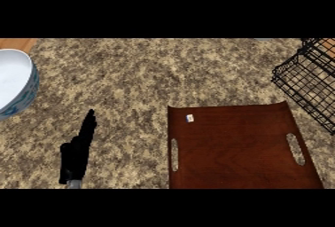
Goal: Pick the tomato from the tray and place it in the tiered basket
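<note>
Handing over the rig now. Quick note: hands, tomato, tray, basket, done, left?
Left hand: open, fingers straight, empty, left of the tray.
Right hand: not in view.
Tray: bears only a small white speck near its far left corner.
Tomato: visible nowhere, neither on the tray nor in the visible part of the tiered basket at the right edge.
Done: cannot confirm.
Left: find the tomato first.

The setting is a kitchen, identified by a speckled stone-pattern counter (163, 75) that carries a white bowl (13, 82) at the left edge, a brown wooden tray (235, 150) with slot handles near right, and a black wire tiered basket (307, 84) far right.
</note>
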Action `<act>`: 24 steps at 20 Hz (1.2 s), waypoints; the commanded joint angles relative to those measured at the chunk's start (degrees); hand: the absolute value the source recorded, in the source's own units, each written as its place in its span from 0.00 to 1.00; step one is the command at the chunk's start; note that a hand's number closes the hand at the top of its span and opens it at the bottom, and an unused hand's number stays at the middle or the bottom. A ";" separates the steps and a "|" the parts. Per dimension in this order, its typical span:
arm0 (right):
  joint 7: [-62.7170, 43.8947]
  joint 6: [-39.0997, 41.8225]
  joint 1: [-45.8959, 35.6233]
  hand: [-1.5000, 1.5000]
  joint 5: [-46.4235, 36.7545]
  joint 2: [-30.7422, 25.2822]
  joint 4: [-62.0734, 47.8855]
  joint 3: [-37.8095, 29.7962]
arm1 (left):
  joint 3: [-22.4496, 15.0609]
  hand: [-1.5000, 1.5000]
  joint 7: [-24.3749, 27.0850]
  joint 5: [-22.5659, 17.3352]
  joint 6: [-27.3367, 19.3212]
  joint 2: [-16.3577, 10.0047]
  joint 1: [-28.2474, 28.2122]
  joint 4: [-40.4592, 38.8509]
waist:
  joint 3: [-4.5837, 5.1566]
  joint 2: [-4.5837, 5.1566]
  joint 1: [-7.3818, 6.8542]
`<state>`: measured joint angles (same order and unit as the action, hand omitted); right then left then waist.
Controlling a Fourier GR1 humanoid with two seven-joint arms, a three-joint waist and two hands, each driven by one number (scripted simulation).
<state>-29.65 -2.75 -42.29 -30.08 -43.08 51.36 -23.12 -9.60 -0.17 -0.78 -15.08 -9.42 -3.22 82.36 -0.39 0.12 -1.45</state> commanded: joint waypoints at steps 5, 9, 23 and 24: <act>8.78 -7.66 -2.91 0.00 8.50 4.51 -4.77 -8.20 | 0.14 0.50 -2.00 0.11 0.47 -0.27 -2.36 0.00 | 0.32 0.08 0.46; 10.86 -9.15 -2.43 0.00 12.96 4.15 -2.66 -12.31 | 0.83 0.50 -1.47 0.03 -0.11 0.72 -2.02 -1.51 | 0.36 -0.10 1.13; 3.82 -14.25 16.97 0.00 16.65 -8.62 10.92 -29.15 | 3.13 0.50 -2.31 0.39 -0.85 -0.31 -2.39 -1.68 | 0.42 -0.75 4.42; 4.70 -11.50 18.37 0.00 18.96 -11.08 10.50 -32.17 | 2.24 0.50 0.18 0.28 -0.58 1.18 -3.16 -3.06 | 0.42 -0.67 4.42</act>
<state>-23.97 -17.92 -31.04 -15.20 -51.09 58.09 -48.71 -7.32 0.25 -0.60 -15.52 -9.21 -5.98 82.91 -0.34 -0.93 2.19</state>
